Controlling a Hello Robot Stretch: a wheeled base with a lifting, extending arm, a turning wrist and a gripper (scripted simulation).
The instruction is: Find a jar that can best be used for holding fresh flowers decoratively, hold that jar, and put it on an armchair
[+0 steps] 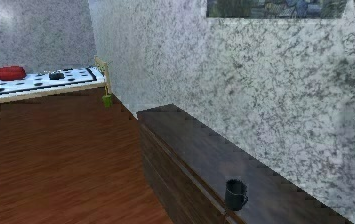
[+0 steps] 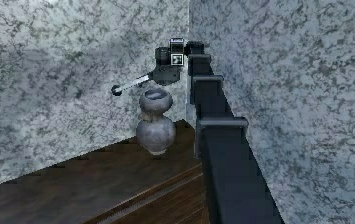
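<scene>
Jar, grey and gourd-shaped, stands on dark wooden dresser; whether jaws hold it, cannot tell.

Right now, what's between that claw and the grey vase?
Nothing else: in the arm side view the gripper appears right by the mouth of the vase, speckled wall behind; whether they touch cannot be told.
</scene>
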